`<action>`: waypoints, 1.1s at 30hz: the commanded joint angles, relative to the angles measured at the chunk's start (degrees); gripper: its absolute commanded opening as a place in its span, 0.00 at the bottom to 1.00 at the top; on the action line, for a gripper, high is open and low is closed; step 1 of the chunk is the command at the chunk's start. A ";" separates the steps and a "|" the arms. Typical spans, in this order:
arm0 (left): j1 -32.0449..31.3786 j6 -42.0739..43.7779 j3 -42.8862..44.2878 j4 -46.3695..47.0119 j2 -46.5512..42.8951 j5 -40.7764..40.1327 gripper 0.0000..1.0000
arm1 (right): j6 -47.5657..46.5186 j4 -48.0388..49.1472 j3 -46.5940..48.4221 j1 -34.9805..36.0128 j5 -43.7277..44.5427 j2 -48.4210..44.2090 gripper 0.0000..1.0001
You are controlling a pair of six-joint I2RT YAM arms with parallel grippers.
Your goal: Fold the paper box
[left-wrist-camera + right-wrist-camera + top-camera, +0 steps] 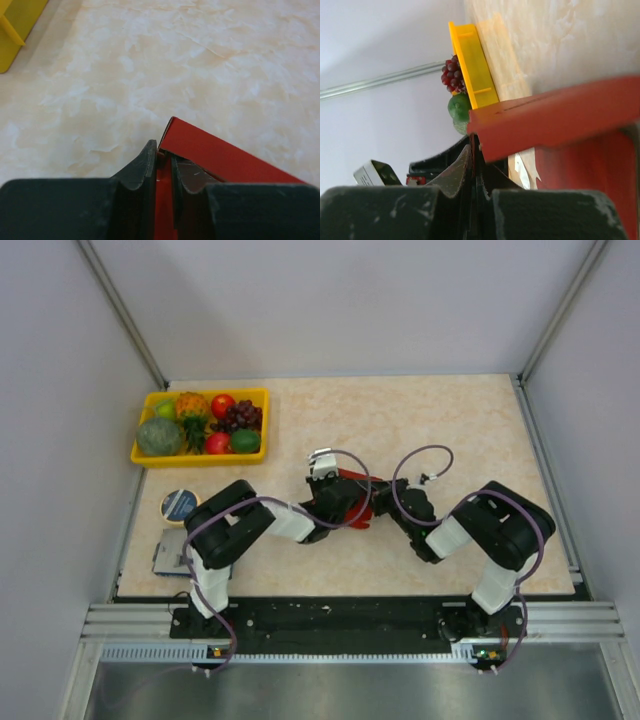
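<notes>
From above, open beige marbled table [450, 430] is seen far and right of centre, and a yellow plastic fruit tray [150, 455] is set at the far-left corner. The thin bright red cardboard paper box [352, 478] is held at mid-table between the left gripper [345, 508] and the right gripper [385, 510], both arms being bent inward toward it.

In the left wrist view, the jaws are seen pinched onto a red panel's corner, the panel tilted up from the table.

In the right wrist view, the jaws are pressed together on a thin red edge below a folded flap.
</notes>
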 commanded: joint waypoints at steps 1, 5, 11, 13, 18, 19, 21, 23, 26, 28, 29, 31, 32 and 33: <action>0.92 -18.99 10.20 -39.07 4.85 -10.44 0.00 | 0.86 -5.22 1.72 1.27 0.10 -3.14 0.00; 0.22 -9.11 1.70 -19.96 1.26 -7.05 0.00 | 0.77 -4.54 1.73 0.74 0.02 -2.81 0.00; 0.13 0.58 -5.26 -4.02 -2.17 -0.26 0.00 | -0.63 -1.46 1.11 0.22 -0.69 -1.48 0.00; -0.13 3.91 -7.11 -1.03 -3.05 0.89 0.00 | -4.74 -0.49 0.67 -0.57 -2.26 -2.18 0.00; -0.31 7.35 -10.35 -2.25 -8.31 3.87 0.24 | -18.61 -6.10 -1.26 -5.31 -11.30 -9.89 0.00; -0.31 7.10 -11.06 -2.60 -9.55 4.57 0.35 | -20.48 -7.94 -0.92 -6.54 -13.24 -11.40 0.00; -0.40 7.97 -12.99 -3.21 -13.40 6.85 0.51 | -26.18 -14.36 0.05 -9.62 -18.32 -13.77 0.00; -0.31 7.80 -13.61 -5.14 -16.14 10.11 0.73 | -28.84 -18.30 0.14 -11.90 -19.93 -18.16 0.01; -0.31 5.95 -14.58 -10.50 -23.25 13.27 0.79 | -38.23 -30.68 5.66 -13.14 -25.11 -23.00 0.06; -0.31 4.81 -15.46 -15.32 -30.10 15.99 0.80 | -45.35 -39.39 9.09 -14.46 -28.63 -24.59 0.11; -0.31 4.46 -15.72 -17.26 -32.65 19.49 0.81 | -47.37 -42.90 10.41 -15.07 -29.42 -25.81 0.14; 0.21 4.28 -16.87 -22.86 -40.73 23.81 0.80 | -52.65 -47.42 12.35 -17.97 -34.50 -26.35 0.23; 0.48 4.19 -16.95 -24.82 -43.63 28.09 0.80 | -54.67 -48.90 13.06 -18.94 -36.79 -26.09 0.27; 1.18 4.11 -16.96 -26.84 -48.62 31.09 0.80 | -59.65 -51.44 13.93 -20.08 -38.99 -26.18 0.31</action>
